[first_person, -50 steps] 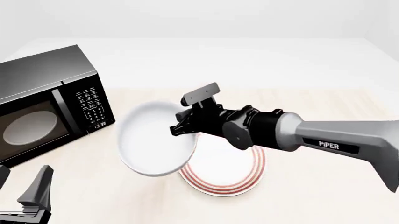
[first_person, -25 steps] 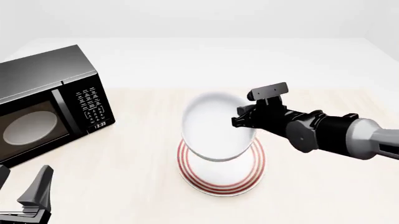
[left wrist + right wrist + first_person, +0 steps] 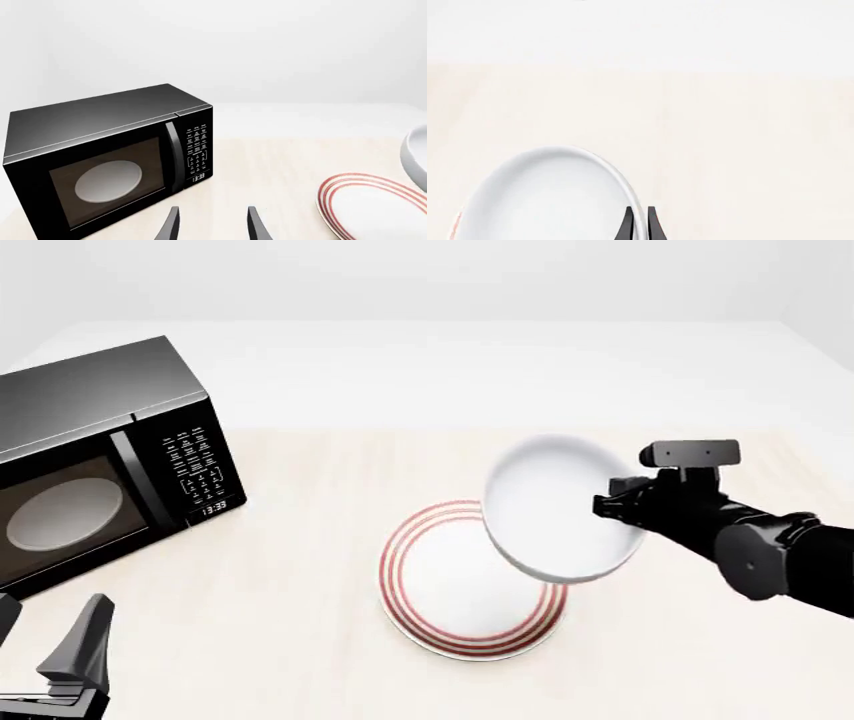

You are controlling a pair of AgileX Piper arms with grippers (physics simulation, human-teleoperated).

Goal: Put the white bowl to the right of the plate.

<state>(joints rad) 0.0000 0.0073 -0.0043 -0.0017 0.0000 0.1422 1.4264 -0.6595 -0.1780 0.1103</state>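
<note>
White and glossy, the white bowl [image 3: 558, 522] is hanging in the air in the front view, tilted with its hollow facing the camera, overlapping the right edge of the plate [image 3: 461, 590] below it. The right gripper [image 3: 617, 508] is pinching the bowl's right rim, so the bowl is lying to the gripper's left, and bare tabletop [image 3: 694, 640] is lying to the plate's right. The left gripper [image 3: 47, 655] is sitting well away, near a black microwave [image 3: 107, 460]; the right arm is the nearer one.

Left wrist view: two dark fingers [image 3: 172, 225] are standing apart, holding nothing, with the microwave [image 3: 110, 160] ahead, the red-ringed plate [image 3: 373, 205] and a sliver of bowl [image 3: 415, 157].

Right wrist view: the right gripper [image 3: 640, 222] is clamping the bowl's [image 3: 547, 200] rim between nearly closed fingers.
</note>
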